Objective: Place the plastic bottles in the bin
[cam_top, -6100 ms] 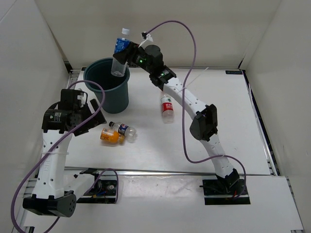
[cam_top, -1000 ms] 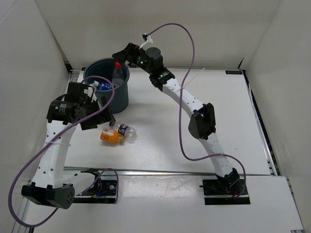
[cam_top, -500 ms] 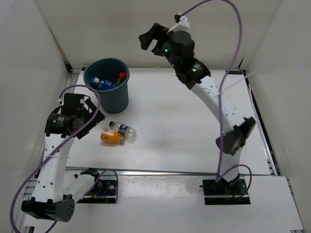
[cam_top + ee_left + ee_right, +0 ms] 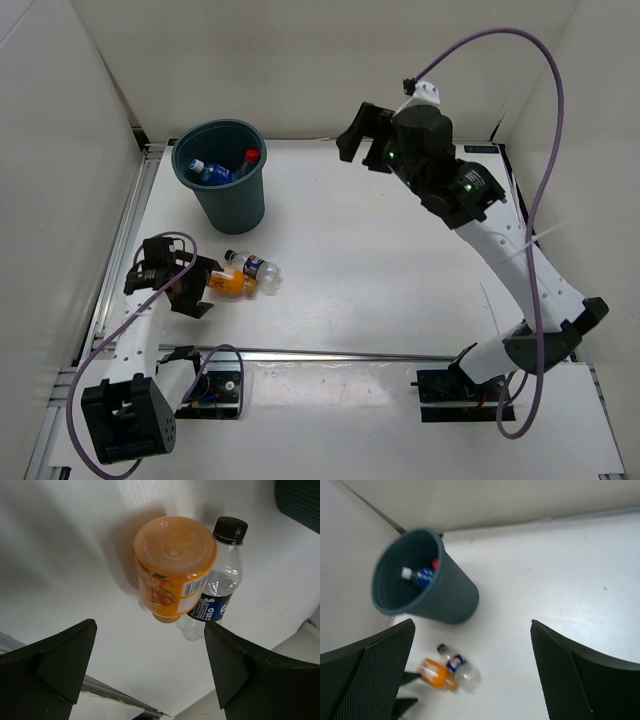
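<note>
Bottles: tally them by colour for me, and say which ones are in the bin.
Blue-label bottle, in the bin: 1
Red-cap bottle, in the bin: 1
Orange bottle, on the table: 1
Clear dark-label bottle, on the table: 1
Total: 4 bottles, 2 in the bin.

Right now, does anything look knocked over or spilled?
Yes. The orange bottle and the small clear bottle lie tipped over, side by side on the table, outside the bin. Nothing looks spilled.
</note>
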Available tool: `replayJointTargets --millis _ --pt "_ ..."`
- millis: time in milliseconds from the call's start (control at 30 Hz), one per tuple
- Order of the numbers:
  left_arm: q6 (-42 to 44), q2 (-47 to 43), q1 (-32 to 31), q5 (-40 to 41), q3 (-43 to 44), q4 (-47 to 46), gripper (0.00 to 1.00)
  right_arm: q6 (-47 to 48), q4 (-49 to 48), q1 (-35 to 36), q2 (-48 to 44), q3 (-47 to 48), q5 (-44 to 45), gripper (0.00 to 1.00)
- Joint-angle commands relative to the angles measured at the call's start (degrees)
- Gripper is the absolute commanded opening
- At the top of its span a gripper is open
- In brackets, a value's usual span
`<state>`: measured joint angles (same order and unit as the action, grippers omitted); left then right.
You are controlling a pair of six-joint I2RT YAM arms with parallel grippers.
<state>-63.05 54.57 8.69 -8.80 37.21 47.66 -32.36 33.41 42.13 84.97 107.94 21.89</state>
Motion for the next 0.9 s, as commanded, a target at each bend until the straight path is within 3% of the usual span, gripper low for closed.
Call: replayJointTargets --millis 0,333,867 --pt "-2.70 -0.52 1.50 -4.65 -1.00 -9.95 1.00 1.25 3.50 -0.38 -7.17 -3.96 -0.33 1.00" --pt "-1.47 11.43 1.60 -2.64 3.03 -13.91 1.00 -0.60 8.52 -0.38 -15.09 -10.73 -3.61 1.00" --pt "-0.67 19.43 -1.04 -2.01 0.58 -13.91 1.00 0.54 10.80 -3.11 -15.10 -11.79 -5.45 1.00"
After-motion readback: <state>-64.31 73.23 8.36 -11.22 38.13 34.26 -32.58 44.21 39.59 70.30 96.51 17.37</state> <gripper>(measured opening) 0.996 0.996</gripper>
